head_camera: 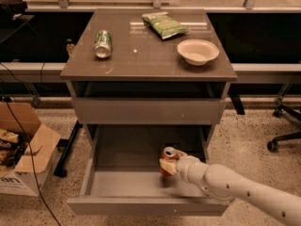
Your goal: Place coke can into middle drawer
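Observation:
The middle drawer (117,182) is pulled open below the cabinet top, a shallow grey tray with low walls. The coke can (168,155), red with a silver top, is upright inside the drawer toward its right side. My gripper (170,164) reaches in from the lower right on a white arm and is shut on the coke can, its pale fingers (165,165) around the can's body. The can's base shows below the fingers, but I cannot tell whether it touches the drawer floor.
On the cabinet top lie a green-and-silver can (102,43) on its side, a green chip bag (164,24) and a white bowl (197,51). A closed grey drawer front (148,110) sits above the open one. A cardboard box (21,147) stands at left, a chair base (284,135) at right.

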`<state>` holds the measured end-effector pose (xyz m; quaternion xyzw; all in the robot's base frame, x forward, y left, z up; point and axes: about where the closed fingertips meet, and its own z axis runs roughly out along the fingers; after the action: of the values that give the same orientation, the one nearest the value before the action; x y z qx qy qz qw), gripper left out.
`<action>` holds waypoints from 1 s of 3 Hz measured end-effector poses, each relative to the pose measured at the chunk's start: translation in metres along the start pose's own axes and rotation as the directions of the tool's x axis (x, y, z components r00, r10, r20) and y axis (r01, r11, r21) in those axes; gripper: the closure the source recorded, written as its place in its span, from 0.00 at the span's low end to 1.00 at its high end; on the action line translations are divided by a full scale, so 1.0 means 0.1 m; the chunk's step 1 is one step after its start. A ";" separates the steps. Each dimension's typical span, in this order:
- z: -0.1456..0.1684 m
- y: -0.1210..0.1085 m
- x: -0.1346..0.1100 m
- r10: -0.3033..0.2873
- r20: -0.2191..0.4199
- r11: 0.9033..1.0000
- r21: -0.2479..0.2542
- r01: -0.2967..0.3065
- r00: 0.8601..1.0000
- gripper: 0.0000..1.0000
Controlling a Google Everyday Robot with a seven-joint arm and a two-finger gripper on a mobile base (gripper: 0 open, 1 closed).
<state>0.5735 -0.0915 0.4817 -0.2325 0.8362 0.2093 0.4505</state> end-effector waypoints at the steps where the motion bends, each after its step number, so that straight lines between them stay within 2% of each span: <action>1: 0.09 -0.14 0.21 0.017 0.002 0.997 0.072 -0.017 1.000 0.75; 2: 0.13 -0.31 0.39 0.048 -0.013 0.986 0.159 -0.046 0.999 0.52; 3: 0.13 -0.34 0.36 0.046 -0.006 0.984 0.172 -0.044 0.999 0.29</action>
<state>0.5839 -0.1190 0.4394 -0.1749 0.8584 0.1454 0.4597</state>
